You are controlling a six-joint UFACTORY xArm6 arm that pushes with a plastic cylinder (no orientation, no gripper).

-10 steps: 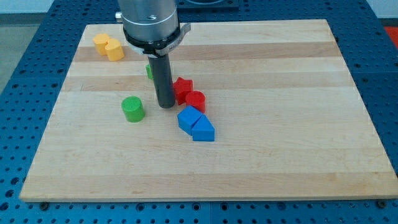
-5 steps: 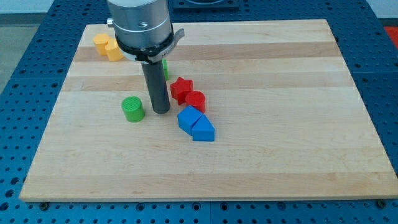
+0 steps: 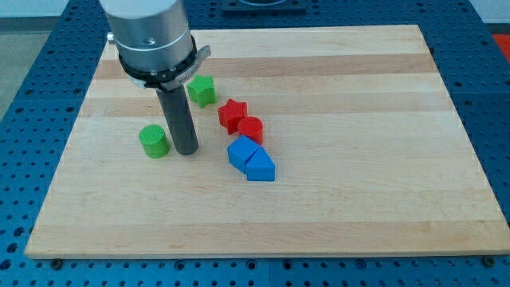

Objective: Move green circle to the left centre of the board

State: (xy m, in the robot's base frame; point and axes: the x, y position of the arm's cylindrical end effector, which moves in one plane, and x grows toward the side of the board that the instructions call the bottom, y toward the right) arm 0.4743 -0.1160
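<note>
The green circle [image 3: 154, 141] is a short green cylinder on the wooden board [image 3: 358, 175], left of the board's middle. My tip [image 3: 186, 150] stands on the board just to the right of it, close beside it; I cannot tell whether they touch. The rod rises from the tip to the arm's grey body at the view's top left.
A second green block [image 3: 202, 90] lies above and right of the tip. A red star [image 3: 233, 114] and a red cylinder [image 3: 250, 129] sit right of the rod. Two blue blocks [image 3: 250, 159] lie below them. The arm's body hides the board's top left.
My tip has moved left across the board. The green circle has slid left with it. The arm now covers the yellow blocks at the top left and uncovers the second green block.
</note>
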